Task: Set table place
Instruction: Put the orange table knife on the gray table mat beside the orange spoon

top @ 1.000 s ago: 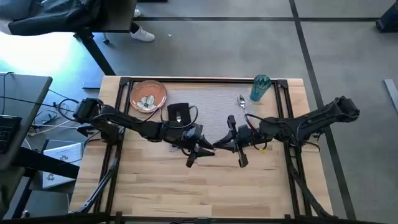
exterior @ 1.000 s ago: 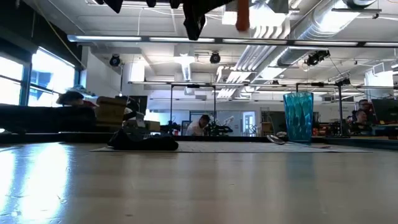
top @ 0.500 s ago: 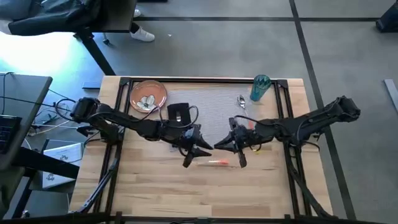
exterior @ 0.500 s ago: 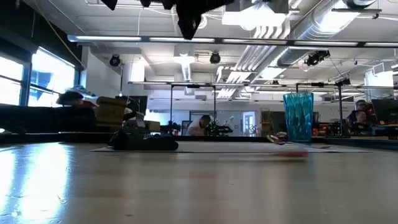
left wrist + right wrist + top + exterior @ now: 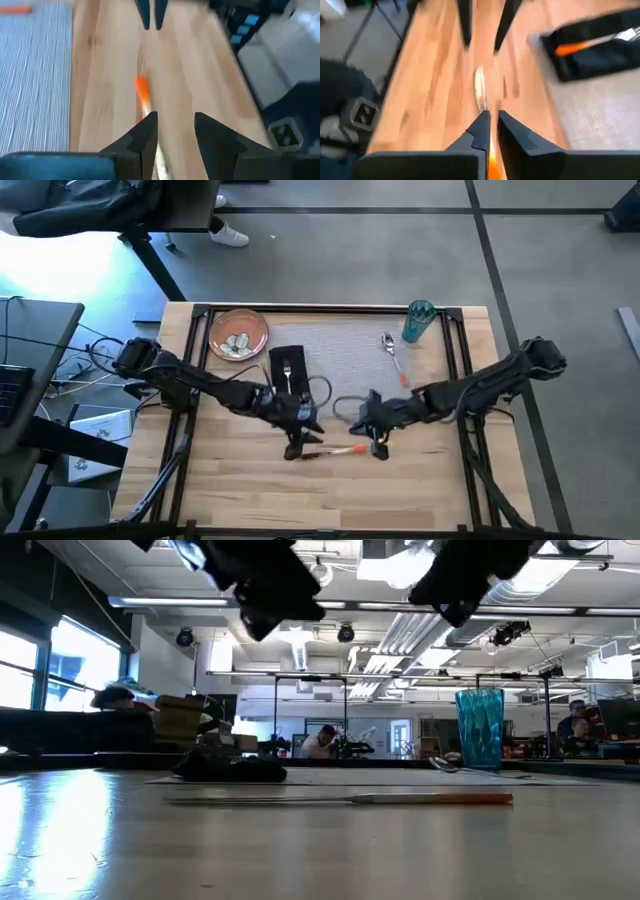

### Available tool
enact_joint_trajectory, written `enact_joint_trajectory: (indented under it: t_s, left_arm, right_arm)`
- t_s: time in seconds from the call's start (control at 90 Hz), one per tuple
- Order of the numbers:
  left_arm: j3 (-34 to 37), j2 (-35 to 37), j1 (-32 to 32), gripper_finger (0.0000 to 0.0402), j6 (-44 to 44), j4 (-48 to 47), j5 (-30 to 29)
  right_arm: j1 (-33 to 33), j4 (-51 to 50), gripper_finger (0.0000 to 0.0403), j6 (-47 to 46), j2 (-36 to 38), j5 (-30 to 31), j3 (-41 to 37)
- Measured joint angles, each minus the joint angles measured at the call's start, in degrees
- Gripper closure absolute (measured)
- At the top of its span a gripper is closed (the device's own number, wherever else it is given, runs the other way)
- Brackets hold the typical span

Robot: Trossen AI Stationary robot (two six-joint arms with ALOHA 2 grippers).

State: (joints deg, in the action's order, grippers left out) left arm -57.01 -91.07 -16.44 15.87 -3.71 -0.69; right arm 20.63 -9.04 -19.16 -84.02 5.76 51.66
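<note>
Table (image 5: 400,490) of light wood planks with a black rail frame, seen from above. Grey placemat (image 5: 350,350) lies at the far side, toward 12 o'clock from the table's middle. Black napkin (image 5: 287,369) rests on the placemat's 9 o'clock end, with an orange-handled fork (image 5: 287,374) lying on top of it. Orange-brown plate (image 5: 238,334) sits at about 10 o'clock, just beside the placemat's far corner, with small pale items on it. Teal cup (image 5: 418,321) stands upright at about 1 o'clock, at the placemat's far corner; in the low view the cup (image 5: 480,729) shows right of centre. Spoon (image 5: 393,356) with an orange handle lies on the placemat just beside the cup, toward 7 o'clock from it. Knife (image 5: 338,449) with an orange handle lies flat on bare wood, off the placemat's near edge, at the table's middle; the low view shows it (image 5: 340,799) lying lengthwise across the table. Left gripper (image 5: 297,442) hangs above the knife's blade end, fingers apart, holding nothing. Right gripper (image 5: 376,444) hangs above the handle end, fingers nearly together and empty; its wrist view shows the handle (image 5: 491,162) between the fingers (image 5: 481,131).
</note>
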Motion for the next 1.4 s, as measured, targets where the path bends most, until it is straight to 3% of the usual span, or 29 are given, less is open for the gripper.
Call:
enact_joint_trajectory:
  t_s: [0.289,0.667,0.822,1.011,1.267,1.4]
  left_arm:
    - [0.0,0.0,-5.4,0.0291,1.5,-2.4,-5.5]
    - [0.0,0.0,-7.0,0.0291,3.0,-2.0,-9.7]
    - [0.0,0.0,-7.0,0.0291,3.1,-2.0,-10.2]
    - [0.0,0.0,-7.0,0.0291,4.7,-2.0,-10.4]
    - [0.0,-0.6,-8.8,0.0291,5.4,-1.9,-12.6]
    - [0.0,-3.3,-9.9,0.0291,7.5,-2.1,-13.1]
  right_arm:
    - [3.9,2.4,0.0278,1.5,-12.0,0.6,0.0]
    - [2.1,2.2,0.027,1.5,-20.0,2.8,0.0]
    - [2.4,2.4,0.0295,3.6,-21.5,3.1,0.3]
    - [3.1,0.7,0.0386,2.7,-22.7,3.5,0.5]
    - [4.2,-0.1,0.0403,-21.7,-22.7,3.6,0.5]
    - [6.3,2.4,0.0402,-34.4,-23.0,-1.2,0.2]
